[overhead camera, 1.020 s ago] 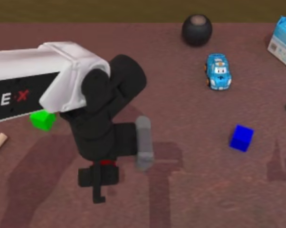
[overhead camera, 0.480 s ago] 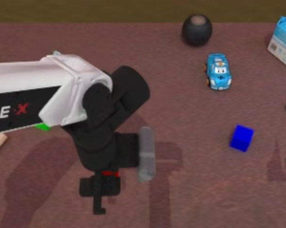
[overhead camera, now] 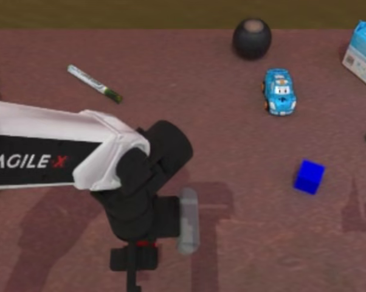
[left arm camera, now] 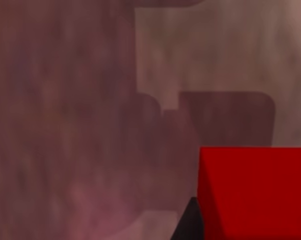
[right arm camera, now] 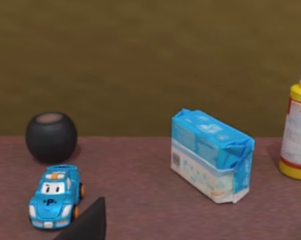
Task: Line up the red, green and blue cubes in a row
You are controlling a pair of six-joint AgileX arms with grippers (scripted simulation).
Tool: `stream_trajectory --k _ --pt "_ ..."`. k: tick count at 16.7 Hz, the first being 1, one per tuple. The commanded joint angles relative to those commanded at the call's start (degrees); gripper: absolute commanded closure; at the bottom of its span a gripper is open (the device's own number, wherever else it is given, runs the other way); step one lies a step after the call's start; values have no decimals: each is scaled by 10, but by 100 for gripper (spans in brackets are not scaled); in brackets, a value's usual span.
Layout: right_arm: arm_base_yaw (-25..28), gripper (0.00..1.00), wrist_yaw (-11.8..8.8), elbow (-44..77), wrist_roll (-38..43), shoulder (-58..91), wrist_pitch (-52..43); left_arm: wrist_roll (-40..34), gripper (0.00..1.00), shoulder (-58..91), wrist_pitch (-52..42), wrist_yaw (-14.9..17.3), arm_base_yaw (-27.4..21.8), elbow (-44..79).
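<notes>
Reddish-brown mottled table (overhead camera: 244,134), dark olive backdrop behind it. Left arm (overhead camera: 55,161) reaches in from the top view's left edge, wrist pointing down over the lower-left-centre of the table. Left gripper (overhead camera: 134,267) sits at the bottom edge of the top view; a sliver of the red cube (left arm camera: 255,192) shows between the black fingers there, and the left wrist view is filled on one side by a red face hard against a dark finger, so the gripper is clamped on the red cube. Whether the cube touches the table or hangs above it, can't tell.

Blue cube (overhead camera: 309,176) is alone on the table's right half, well apart from the gripper, below the light-blue toy car (overhead camera: 279,91). Green cube not visible in any view.

Other stuff: black ball (overhead camera: 252,38) at the far edge near the car, pale-blue packet (overhead camera: 364,52) at the right edge, marker pen (overhead camera: 95,84) upper left, yellow bottle (right arm camera: 296,132) beside the packet in the right wrist view.

Right arm out of the top view; only a dark tip shows in its own wrist camera, finger state unreadable.
</notes>
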Motion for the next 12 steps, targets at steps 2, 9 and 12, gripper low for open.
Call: stream_trajectory --k 2,9,12 --pt "0 0 0 0 0 0 0 0 100 0 0 0 0 0" --pt "0 0 0 0 0 0 0 0 55 0 0 0 0 0" --pt "0 0 0 0 0 0 0 0 32 0 0 0 0 0"
